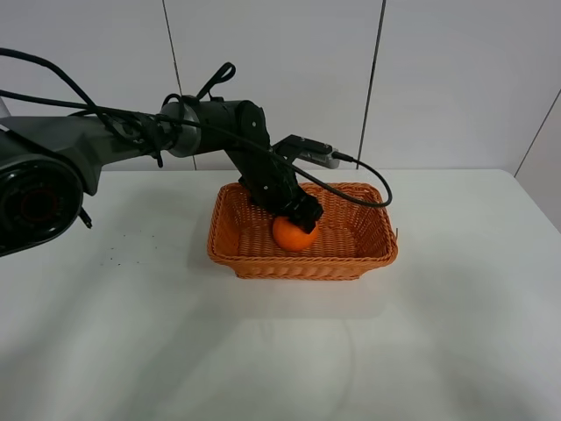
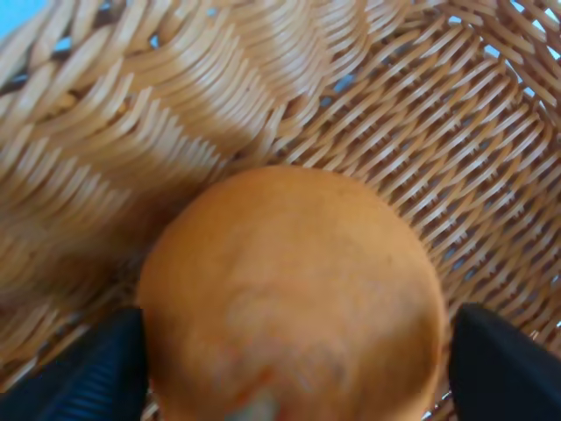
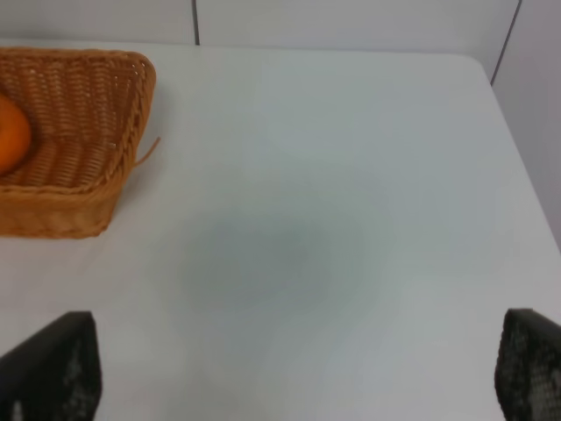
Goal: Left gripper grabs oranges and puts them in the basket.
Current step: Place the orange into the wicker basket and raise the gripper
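Left wrist: your left gripper (image 2: 295, 351), in from the bottom corners, pinches the orange (image 2: 294, 281) inside the wicker basket (image 2: 491, 132), stem toward the wrist.

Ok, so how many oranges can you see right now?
1. The orange sits inside the basket, between the fingers of the left gripper. The arm covers part of the basket floor, so another could be hidden.
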`<action>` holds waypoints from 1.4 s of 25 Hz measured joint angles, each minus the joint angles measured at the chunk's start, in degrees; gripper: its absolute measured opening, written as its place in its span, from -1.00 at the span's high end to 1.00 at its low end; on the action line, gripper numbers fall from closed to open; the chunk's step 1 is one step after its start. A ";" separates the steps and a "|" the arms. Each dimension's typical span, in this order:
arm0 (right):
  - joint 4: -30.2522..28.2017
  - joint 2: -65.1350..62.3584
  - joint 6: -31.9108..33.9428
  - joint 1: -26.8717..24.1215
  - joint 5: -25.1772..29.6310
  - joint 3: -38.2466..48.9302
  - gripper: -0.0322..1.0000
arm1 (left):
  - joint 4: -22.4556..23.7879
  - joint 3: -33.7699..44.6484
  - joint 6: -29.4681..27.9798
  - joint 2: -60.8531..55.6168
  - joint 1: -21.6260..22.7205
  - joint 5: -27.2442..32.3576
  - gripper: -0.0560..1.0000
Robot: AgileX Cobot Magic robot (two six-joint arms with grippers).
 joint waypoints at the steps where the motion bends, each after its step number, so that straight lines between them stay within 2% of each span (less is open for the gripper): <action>1: 0.00 0.00 0.00 0.00 0.00 0.00 -0.41 | 0.00 -0.05 0.00 0.00 0.00 0.00 -0.67; 11: 0.00 0.00 0.00 0.00 0.00 0.00 -0.41 | 0.13 -0.07 -0.04 -0.95 0.00 1.38 -0.70; 18: 0.00 0.00 0.00 0.00 0.00 0.00 -0.41 | 3.06 -1.31 -0.66 -7.99 0.00 1.93 -0.69; 25: 0.00 0.00 0.00 0.00 0.00 0.00 -0.41 | 8.76 -1.31 -4.33 -15.42 1.10 4.96 -0.69; 29: 0.00 0.00 0.00 0.00 0.00 0.00 -0.41 | 9.45 -1.31 -4.57 -17.17 5.19 8.27 -0.69; 35: 0.00 0.00 0.00 0.00 0.00 0.00 -0.41 | 11.91 -1.31 -4.61 -17.37 16.09 11.03 -0.67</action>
